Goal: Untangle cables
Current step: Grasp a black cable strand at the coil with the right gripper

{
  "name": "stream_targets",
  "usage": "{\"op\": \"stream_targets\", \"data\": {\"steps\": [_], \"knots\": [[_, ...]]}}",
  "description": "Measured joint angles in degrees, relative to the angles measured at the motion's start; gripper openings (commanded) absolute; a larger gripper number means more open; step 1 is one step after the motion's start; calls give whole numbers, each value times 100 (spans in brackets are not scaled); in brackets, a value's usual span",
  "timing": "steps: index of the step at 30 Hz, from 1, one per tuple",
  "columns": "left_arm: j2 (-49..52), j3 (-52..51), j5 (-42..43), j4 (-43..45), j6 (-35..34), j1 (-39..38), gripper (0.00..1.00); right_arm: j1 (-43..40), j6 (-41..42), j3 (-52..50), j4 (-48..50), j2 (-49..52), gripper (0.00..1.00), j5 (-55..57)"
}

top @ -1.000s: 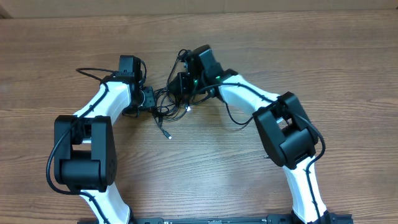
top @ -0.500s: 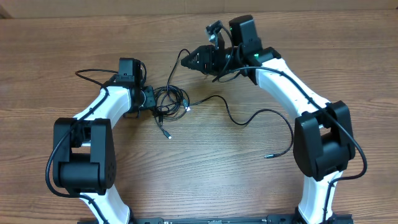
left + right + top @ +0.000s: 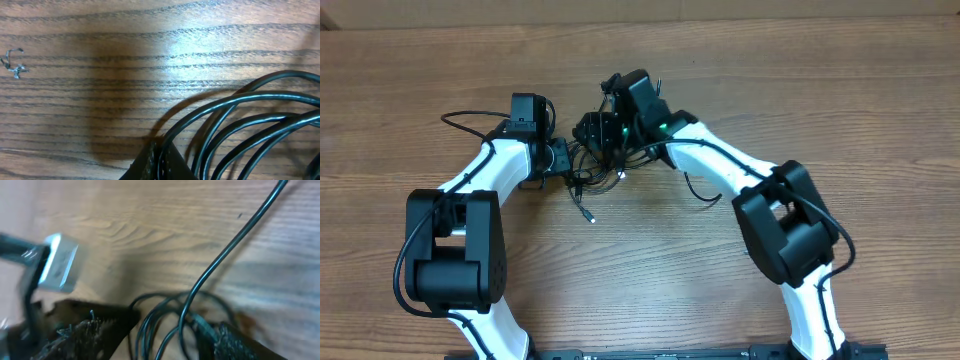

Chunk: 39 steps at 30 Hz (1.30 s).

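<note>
The cables [image 3: 582, 178] lie as a small tangle of thin black loops on the wooden table between my two grippers. One plug end [image 3: 591, 216] trails toward the front. My left gripper [image 3: 563, 160] sits at the tangle's left edge. In the left wrist view the left gripper [image 3: 159, 152] is shut on one strand, with more cable loops [image 3: 250, 100] curving off to the right. My right gripper [image 3: 592, 132] hovers over the tangle's far side. The right wrist view shows the right gripper [image 3: 160, 335] open, several strands [image 3: 170, 322] running between its fingers [image 3: 85, 330]. A silver plug [image 3: 60, 265] hangs at the left.
A loose stretch of cable [image 3: 697, 190] shows beside the right forearm. The left arm's own thicker wire [image 3: 465, 117] loops out at the far left. A tiny bent metal scrap [image 3: 12, 62] lies on the wood [image 3: 150, 50].
Half a second ago the right gripper was drawn away to just behind the tangle with a cable stretched out. It has swung back over the tangle and opened. The left arm has stayed put.
</note>
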Motion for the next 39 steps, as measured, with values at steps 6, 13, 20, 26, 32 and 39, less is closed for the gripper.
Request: {"op": "stream_targets", "data": {"steps": [6,13,20,26,32,39], "knots": [[0,-2,2,0,0,0,8,0,2,0,544,389,82,446],[0,-4,4,0,0,0,7,2,7,0,1078,706,82,538],[0,-4,4,0,0,0,7,85,9,0,1370,745,80,560],[0,-4,4,-2,0,0,7,155,9,9,1449,922,64,564],[0,-7,4,-2,0,0,7,94,11,7,1237,951,5,173],[0,-9,4,0,0,0,6,-269,184,4,1425,933,4,-1537]]}}
